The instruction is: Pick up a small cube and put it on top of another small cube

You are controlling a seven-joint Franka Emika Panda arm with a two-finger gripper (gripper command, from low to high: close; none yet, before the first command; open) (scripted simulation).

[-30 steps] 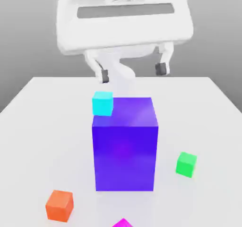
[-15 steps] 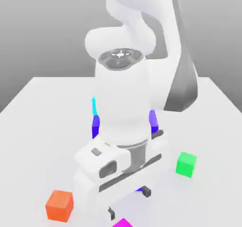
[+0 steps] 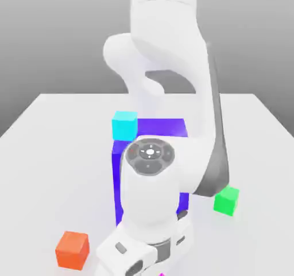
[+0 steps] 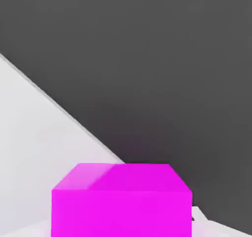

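Gripper [image 3: 158, 271] reaching magenta cube [image 4: 121, 214] near tabletop [image 3: 51, 171] edge, grip impossible to tell; green cube [image 3: 226, 201] resting nearer exterior view's right edge.

plain, smooth faces are seen on the orange cube [image 3: 72, 251] and the cyan cube [image 3: 124, 126]; a glossy, plastic-like white shell is shown by the arm [image 3: 150, 194].

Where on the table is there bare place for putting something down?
Bare: left of the blue-violet block, above the orange cube in the exterior view. Crowded: around the lowered gripper, beside the magenta cube.
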